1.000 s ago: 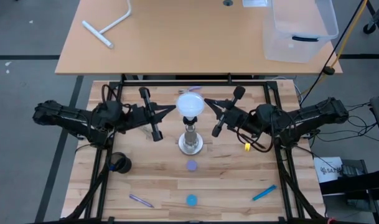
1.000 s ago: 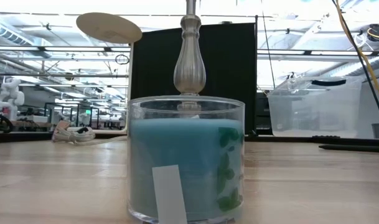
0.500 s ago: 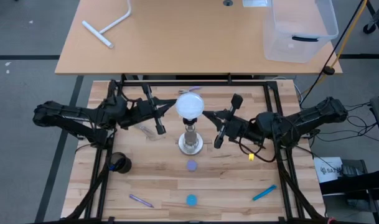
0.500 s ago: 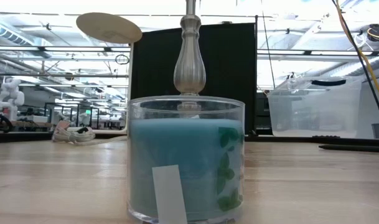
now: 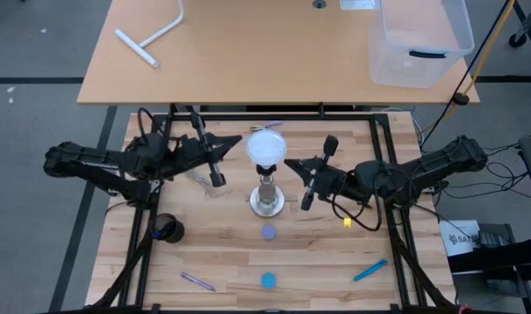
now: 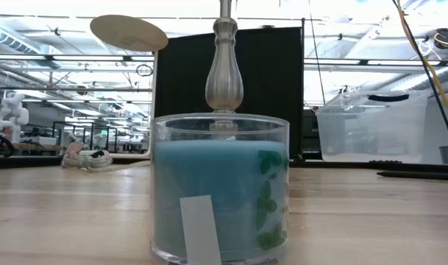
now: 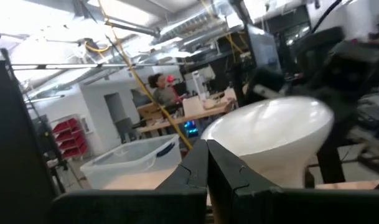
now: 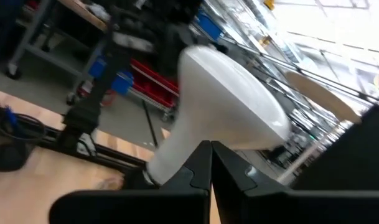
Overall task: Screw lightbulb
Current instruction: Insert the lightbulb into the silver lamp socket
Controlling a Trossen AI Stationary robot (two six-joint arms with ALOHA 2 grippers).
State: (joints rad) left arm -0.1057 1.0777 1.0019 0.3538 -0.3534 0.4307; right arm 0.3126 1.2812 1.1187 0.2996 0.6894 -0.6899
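One smooth, frosted white lightbulb (image 5: 267,147) is seated atop the silvery turned socket stand (image 5: 267,197); the left gripper (image 5: 232,139) and right gripper (image 5: 289,163) are closed beside it, nothing being held

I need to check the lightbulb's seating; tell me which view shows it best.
The high view: the lightbulb sits atop the socket stand, between both arms. Both wrist views show only its white globe close up. The low view misses it, showing the stand's post behind a candle jar.
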